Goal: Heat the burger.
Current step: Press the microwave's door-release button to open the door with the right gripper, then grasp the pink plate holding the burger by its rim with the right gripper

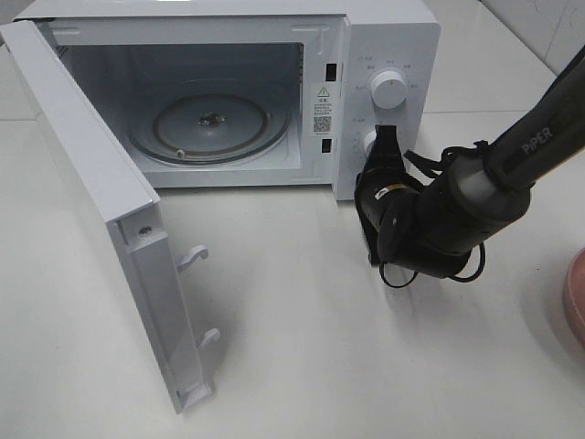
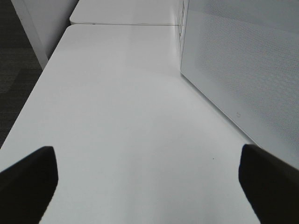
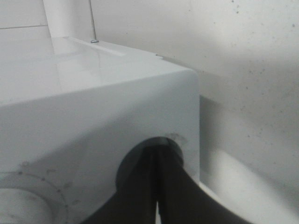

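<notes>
At the microwave's (image 1: 402, 46) lower knob (image 1: 368, 143), the right gripper (image 1: 385, 137) is pressed, jaws clenched empty. The left gripper (image 2: 148, 179) is held released over the table (image 2: 131, 93). The burger is nowhere seen; 1 bare turntable (image 1: 208, 123) shows. If the knob is turned now, an empty oven could be started.

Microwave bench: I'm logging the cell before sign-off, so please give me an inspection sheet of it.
Surface: white table, no spills seen.
Job's things: microwave with door open, glass turntable with nothing on it; burger not seen.
Clutter: pink plate at the right edge, mostly out of frame.
Grippers: left gripper open over the table; right gripper shut, tip at the lower knob.
Cables: black loops at the right arm's wrist.
Surroundings: tiled wall, dark floor.
</notes>
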Action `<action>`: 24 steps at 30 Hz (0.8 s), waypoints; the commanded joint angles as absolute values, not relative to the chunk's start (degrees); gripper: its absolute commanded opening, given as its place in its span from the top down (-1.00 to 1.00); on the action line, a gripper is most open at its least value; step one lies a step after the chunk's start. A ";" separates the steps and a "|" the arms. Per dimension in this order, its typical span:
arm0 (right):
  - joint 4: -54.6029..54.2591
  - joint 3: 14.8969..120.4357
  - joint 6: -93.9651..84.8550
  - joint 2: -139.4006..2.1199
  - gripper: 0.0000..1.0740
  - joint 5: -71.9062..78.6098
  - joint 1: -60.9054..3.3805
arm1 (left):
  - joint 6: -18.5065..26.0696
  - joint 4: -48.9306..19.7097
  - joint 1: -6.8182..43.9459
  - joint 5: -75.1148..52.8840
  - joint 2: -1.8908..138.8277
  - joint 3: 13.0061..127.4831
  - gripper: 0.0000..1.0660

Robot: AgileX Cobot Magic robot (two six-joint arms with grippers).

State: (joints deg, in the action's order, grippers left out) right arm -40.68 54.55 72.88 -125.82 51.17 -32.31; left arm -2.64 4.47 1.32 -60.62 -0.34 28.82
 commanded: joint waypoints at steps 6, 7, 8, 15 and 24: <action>-34.32 54.03 74.43 -121.18 1.00 62.68 -31.63 | -2.86 4.07 1.20 -59.70 -1.38 28.71 -0.83; -33.75 52.94 74.54 -120.66 1.00 60.16 -31.63 | -2.86 4.07 1.20 -59.70 -1.38 28.71 -0.83; -33.75 52.94 74.54 -120.66 1.00 60.16 -31.63 | -2.86 4.07 1.20 -59.70 -1.38 28.71 -0.83; -29.45 48.70 75.06 -116.83 1.00 50.02 -31.63 | -2.86 4.07 1.20 -59.70 -1.38 28.71 -0.83; -26.36 42.46 72.65 -110.12 1.00 40.57 -31.63 | -2.86 4.07 1.20 -59.70 -1.38 28.71 -0.83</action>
